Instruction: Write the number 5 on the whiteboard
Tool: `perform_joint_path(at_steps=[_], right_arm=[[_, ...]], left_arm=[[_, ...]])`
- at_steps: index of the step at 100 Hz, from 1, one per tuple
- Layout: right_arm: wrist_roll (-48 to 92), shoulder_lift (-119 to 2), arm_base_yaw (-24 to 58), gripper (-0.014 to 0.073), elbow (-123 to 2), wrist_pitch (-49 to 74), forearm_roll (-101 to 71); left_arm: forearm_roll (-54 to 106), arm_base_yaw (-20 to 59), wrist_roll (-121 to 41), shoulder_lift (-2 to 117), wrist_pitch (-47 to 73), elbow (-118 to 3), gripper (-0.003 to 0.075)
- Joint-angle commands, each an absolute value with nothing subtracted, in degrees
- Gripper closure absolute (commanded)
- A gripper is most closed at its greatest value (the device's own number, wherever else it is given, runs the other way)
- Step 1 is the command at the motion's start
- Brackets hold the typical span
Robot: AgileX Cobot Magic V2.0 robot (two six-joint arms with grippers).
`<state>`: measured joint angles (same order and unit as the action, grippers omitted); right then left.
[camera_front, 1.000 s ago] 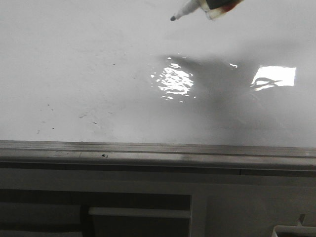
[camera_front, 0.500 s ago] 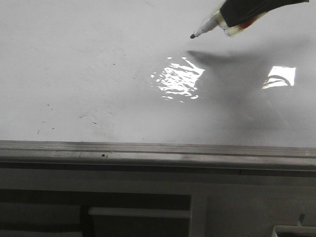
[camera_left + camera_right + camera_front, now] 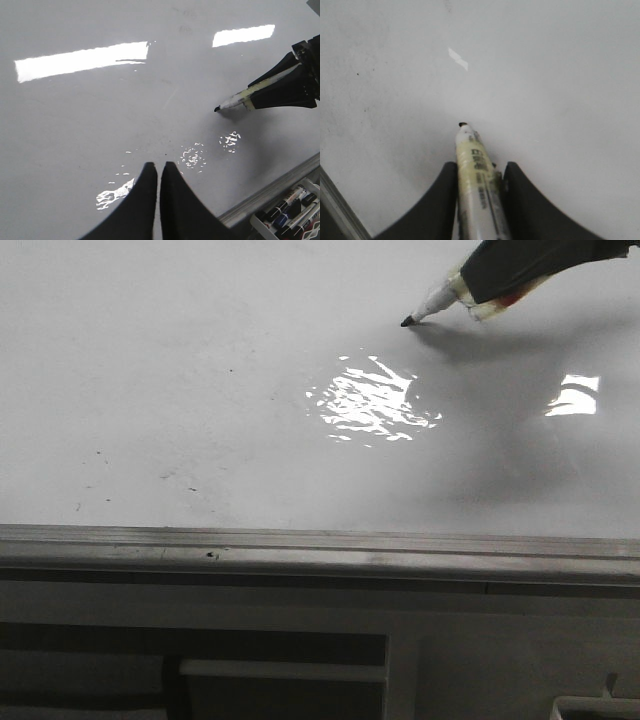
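Here, no number 5 exists yet: the whiteboard (image 3: 200, 370), a large glossy white sheet with bright glare patches and faint dark specks, carries no strokes. A marker (image 3: 440, 302), pale barrel with a black tip, slants down so its tip meets or nearly meets the board, beside its own shadow. The right gripper (image 3: 480, 192) clamps its black fingers around the barrel. This looks like the start of the first stroke; next, light steady pressure along the top bar. The left gripper (image 3: 159, 172) hovers nearby, fingers pressed together, empty. A grey metal edge strip (image 3: 320, 545) borders the board.
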<state>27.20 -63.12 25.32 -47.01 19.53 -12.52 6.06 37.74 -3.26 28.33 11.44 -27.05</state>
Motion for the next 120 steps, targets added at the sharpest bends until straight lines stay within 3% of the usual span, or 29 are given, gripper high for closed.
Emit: perform_joint_path(at_steps=[1, 71, 120], right_arm=[[27.0, -62.3, 24.7, 0.0652, -48.6, 17.4, -11.9], [24.4, -62.3, 25.8, 0.0652, -42.7, 18.9, -14.7], [24.1, -57.6, 19.2, 0.0652, -42.9, 24.5, -13.5]], left_arm=[[6.8, 37.5, -2.9, 28.9, 7.1, -28.5, 0.0741], [6.8, 37.5, -2.9, 28.9, 7.0, -28.4, 0.0741], [6.8, 37.5, -2.9, 28.9, 7.0, -28.4, 0.0741]])
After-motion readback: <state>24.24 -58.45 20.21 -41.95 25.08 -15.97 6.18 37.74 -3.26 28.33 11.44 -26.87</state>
